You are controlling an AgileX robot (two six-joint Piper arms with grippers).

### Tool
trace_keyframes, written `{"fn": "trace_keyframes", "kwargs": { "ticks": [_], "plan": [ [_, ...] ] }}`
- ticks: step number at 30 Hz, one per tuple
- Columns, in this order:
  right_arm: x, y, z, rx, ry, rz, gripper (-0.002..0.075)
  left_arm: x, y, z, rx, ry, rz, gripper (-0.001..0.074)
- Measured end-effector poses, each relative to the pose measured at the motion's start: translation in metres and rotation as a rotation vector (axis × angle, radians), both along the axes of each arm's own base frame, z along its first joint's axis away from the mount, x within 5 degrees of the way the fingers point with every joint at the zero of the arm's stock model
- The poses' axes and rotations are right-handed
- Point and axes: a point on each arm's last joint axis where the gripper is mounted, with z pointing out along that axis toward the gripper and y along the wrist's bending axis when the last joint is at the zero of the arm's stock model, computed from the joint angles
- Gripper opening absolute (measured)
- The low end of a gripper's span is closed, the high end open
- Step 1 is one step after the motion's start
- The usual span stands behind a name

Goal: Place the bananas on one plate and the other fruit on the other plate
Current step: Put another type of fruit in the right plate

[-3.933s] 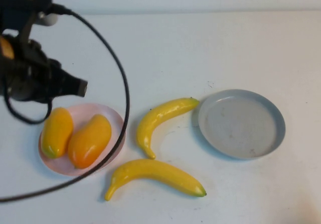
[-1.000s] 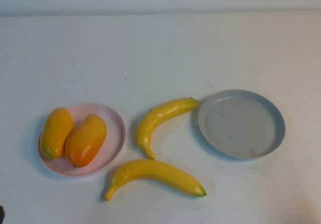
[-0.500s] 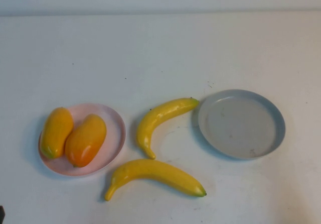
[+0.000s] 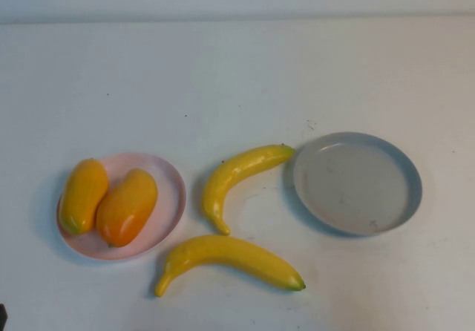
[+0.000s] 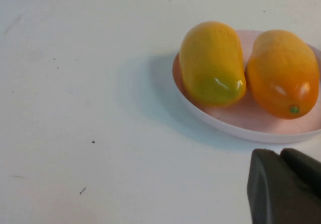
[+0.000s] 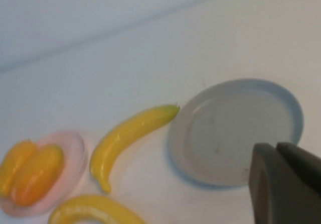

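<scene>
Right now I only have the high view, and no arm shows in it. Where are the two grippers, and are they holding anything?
Observer: The left gripper is shut and holds nothing. It sits low over the table, just short of the pink plate.
Operator: And the right one?
Observer: The right gripper is shut and holds nothing too. It hangs above the table with the grey plate ahead of it.
Operator: Any marks on the two oval fruits I can't make out?
Observer: The left wrist view shows a green patch on the end of the yellow fruit and a small green dot on the end of the orange fruit.
</scene>
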Motion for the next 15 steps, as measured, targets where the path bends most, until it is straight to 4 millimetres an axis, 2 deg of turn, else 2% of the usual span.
{"fn": "trace_keyframes", "kwargs": {
  "ticks": [6, 8, 12, 15],
  "plan": [
    [0.043, 0.007, 0.025, -0.140, 0.213, 0.181, -0.0017, 0.000, 0.000, 0.000, 0.000, 0.000, 0.000, 0.0000],
    [0.065, 0.009, 0.028, -0.167, 0.294, 0.247, -0.0017, 0.000, 0.000, 0.000, 0.000, 0.000, 0.000, 0.0000],
    [0.100, 0.015, 0.025, -0.203, 0.380, 0.332, -0.0017, 0.000, 0.000, 0.000, 0.000, 0.000, 0.000, 0.0000],
    [0.123, 0.030, 0.017, -0.239, 0.419, 0.408, -0.0017, 0.000, 0.000, 0.000, 0.000, 0.000, 0.000, 0.0000]
  ]
}}
